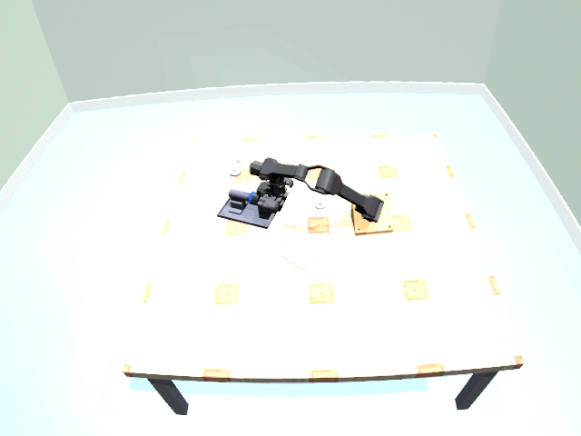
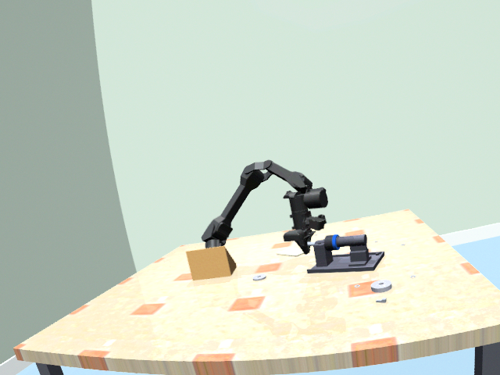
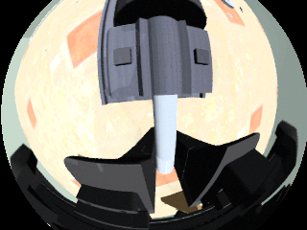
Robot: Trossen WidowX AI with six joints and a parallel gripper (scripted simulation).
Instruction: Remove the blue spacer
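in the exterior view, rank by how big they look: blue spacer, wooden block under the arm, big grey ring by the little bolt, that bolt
1. Wooden block
2. Grey ring and blue spacer: too close to rank, and the ring lies nearer the camera
3. Bolt
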